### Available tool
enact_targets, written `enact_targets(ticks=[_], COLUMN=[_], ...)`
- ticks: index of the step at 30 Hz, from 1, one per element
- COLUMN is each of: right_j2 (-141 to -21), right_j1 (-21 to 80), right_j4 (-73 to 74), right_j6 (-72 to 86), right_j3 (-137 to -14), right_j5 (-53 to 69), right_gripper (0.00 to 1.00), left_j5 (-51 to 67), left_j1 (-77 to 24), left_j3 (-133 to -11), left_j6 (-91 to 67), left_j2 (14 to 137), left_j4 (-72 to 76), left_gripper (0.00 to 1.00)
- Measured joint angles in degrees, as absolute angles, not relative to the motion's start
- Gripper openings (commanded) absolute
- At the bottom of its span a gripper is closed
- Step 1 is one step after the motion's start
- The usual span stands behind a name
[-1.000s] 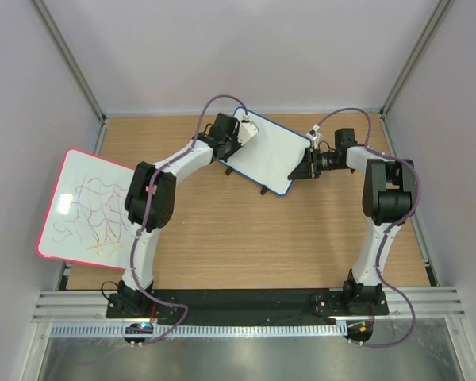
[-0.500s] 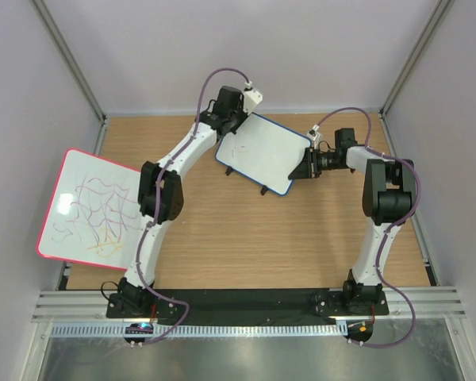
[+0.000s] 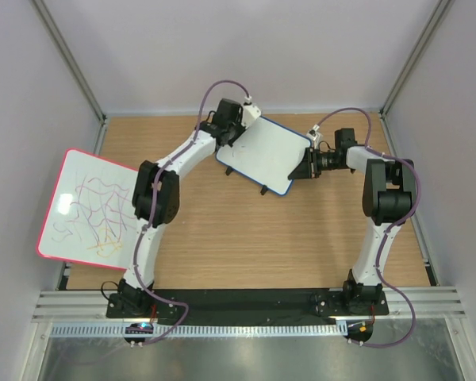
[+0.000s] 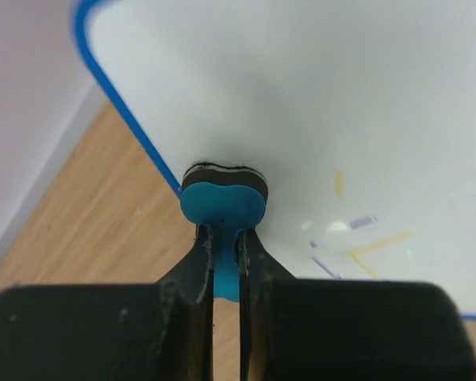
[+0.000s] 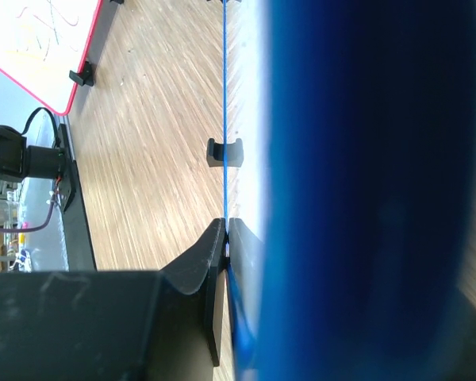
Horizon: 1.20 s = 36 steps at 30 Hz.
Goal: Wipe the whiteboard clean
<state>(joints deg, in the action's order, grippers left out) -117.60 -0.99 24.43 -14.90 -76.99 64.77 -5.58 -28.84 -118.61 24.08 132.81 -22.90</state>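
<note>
The small blue-framed whiteboard [image 3: 270,152] lies tilted at the back middle of the table. My left gripper [image 3: 236,131] is at its far left corner, shut on a blue eraser [image 4: 222,202] with a dark felt pad pressed against the board [image 4: 341,95]. Faint yellow and purple pen marks [image 4: 357,238] show just right of the eraser. My right gripper [image 3: 305,168] is shut on the board's right edge; in the right wrist view its fingers [image 5: 222,254] clamp the thin blue frame [image 5: 224,95] edge-on.
A larger red-framed board [image 3: 87,205] with purple and yellow scribbles sits at the table's left edge, partly overhanging. It also shows in the right wrist view [image 5: 40,40]. Enclosure walls stand behind and at both sides. A black foot [image 5: 224,152] sticks out under the blue board.
My left gripper with the eraser swung off the far left corner toward the back wall, then came back onto that corner. The marks near the corner still show. The right arm has not moved.
</note>
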Motion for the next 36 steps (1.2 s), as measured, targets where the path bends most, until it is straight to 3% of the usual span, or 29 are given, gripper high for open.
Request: enact_targets(ticks=[7,11,23,36], right_j2=[-117.6,-117.6,-117.3,-117.3], right_j1=[-1.0,-1.0,-1.1,-1.1], right_j4=[23.9,23.7,23.3,23.2], right_j6=[-14.9,-14.9,-14.7,-14.8], right_j3=[-76.9,-76.9,-76.9,-76.9], right_j5=[64.4,64.2,63.7,63.7], right_gripper=[0.01,0.01,0.01,0.01], left_j5=[-6.5,-7.5,-6.9,-7.5], left_j1=[-34.1,-37.7,-37.4,-29.5], left_j3=[-98.9,-96.4,-116.1,-123.3], left_j6=[30.5,31.8,27.8,27.0], left_j2=[124.1,123.3,130.9,134.5], left_j4=[-19.5,-19.6,-23.8,-23.6], left_gripper=[0.00,0.00,0.00,0.00])
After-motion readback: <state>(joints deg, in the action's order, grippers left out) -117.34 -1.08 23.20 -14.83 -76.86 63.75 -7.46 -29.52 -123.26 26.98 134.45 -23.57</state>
